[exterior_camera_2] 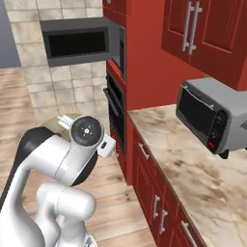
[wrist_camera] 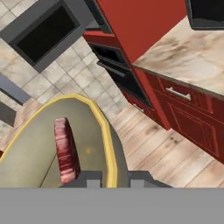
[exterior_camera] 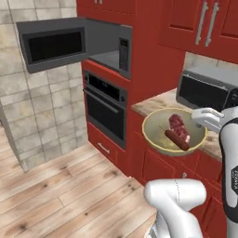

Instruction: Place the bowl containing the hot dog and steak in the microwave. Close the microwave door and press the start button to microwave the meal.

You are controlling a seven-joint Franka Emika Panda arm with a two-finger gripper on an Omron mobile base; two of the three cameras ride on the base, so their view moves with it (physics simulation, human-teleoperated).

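Here the shallow round pale yellow-tan bowl (exterior_camera: 174, 132) hangs in the air in front of the red lower cabinets (exterior_camera: 162, 165), off the marbled beige table (exterior_camera_2: 183, 159) and above the wooden plank floor (exterior_camera: 56, 186). The end effector (exterior_camera: 203, 120) is clamped on the bowl's rim at its right side in the left base view; in the hand view the two dark finger tips (wrist_camera: 92, 180) sit on either side of the yellow rim, one inside and one outside. Inside the bowl lie the marbled red chunk of steak (exterior_camera: 179, 127) and, just beside it toward the near edge, the short brown-red hot dog (exterior_camera: 176, 140). The bowl is roughly level. Up and to the left, well apart from the bowl, the dark grey built-in microwave (exterior_camera: 116, 49) stands with its wide grey microwave door (exterior_camera: 53, 45) swung out to the left, its cavity exposed. Below it sits the black-windowed oven (exterior_camera: 106, 108). A silver-grey toaster oven (exterior_camera_2: 212, 116) rests on the table further right.
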